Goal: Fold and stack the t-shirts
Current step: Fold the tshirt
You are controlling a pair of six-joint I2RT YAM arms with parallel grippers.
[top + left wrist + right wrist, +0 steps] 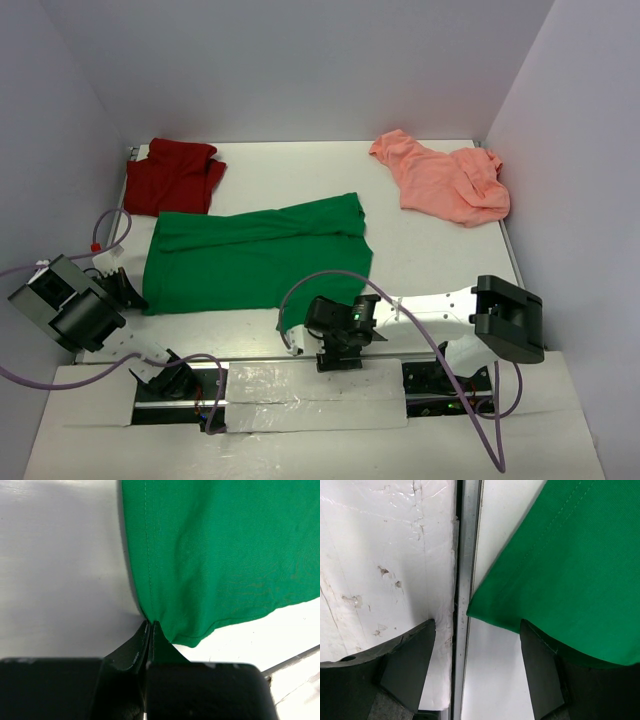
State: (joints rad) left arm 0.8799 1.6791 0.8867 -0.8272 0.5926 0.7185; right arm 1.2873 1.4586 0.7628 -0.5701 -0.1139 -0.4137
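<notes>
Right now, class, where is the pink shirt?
In the top view the pink shirt lies crumpled at the far right corner of the table, apart from the green shirt spread mid-table and the red shirt at far left.

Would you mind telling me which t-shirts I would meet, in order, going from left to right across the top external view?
dark red t-shirt → green t-shirt → salmon pink t-shirt
</notes>
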